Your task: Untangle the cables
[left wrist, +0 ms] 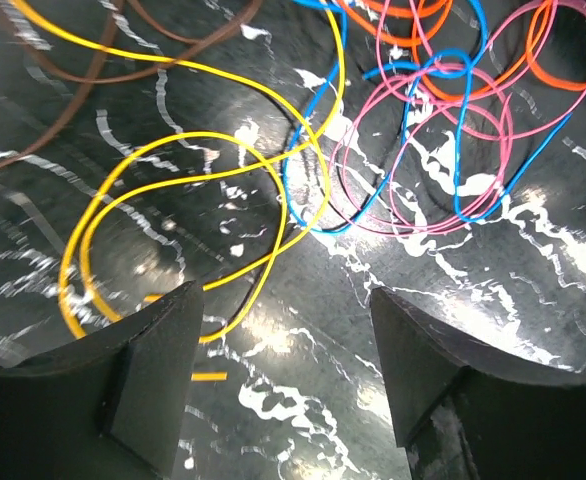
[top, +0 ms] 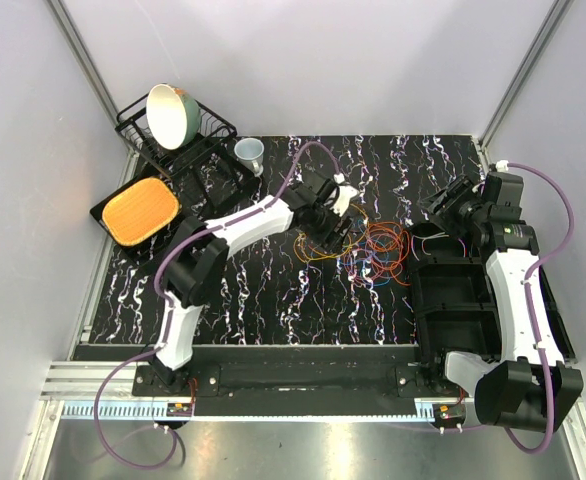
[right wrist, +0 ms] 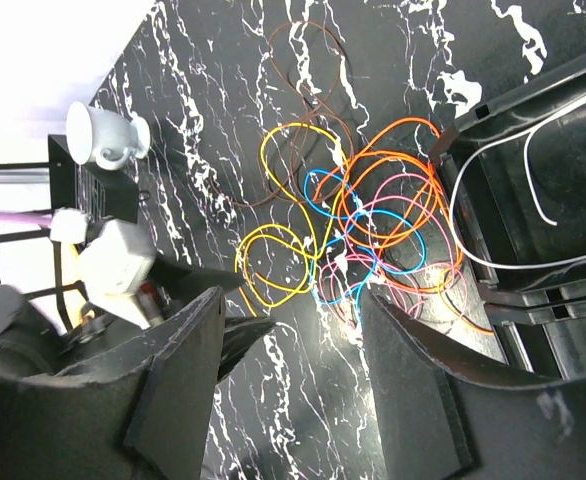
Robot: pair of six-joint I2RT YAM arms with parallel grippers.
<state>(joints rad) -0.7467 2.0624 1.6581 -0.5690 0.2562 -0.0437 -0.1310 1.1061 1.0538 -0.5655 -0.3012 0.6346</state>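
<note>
By tray [top: 425, 300] edge, cables [top: 378, 250], left gripper [left wrist: 288, 305] parted

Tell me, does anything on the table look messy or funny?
Yes. The cables lie in one knotted heap mid-table: yellow, blue, pink and orange loops cross over each other. One white wire sits apart in the black tray.

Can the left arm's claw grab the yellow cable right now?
Probably yes. The left claw is open over the yellow cable, and part of its loop lies between the claw's fingers with nothing on top there. A blue cable crosses it only farther off.
</note>
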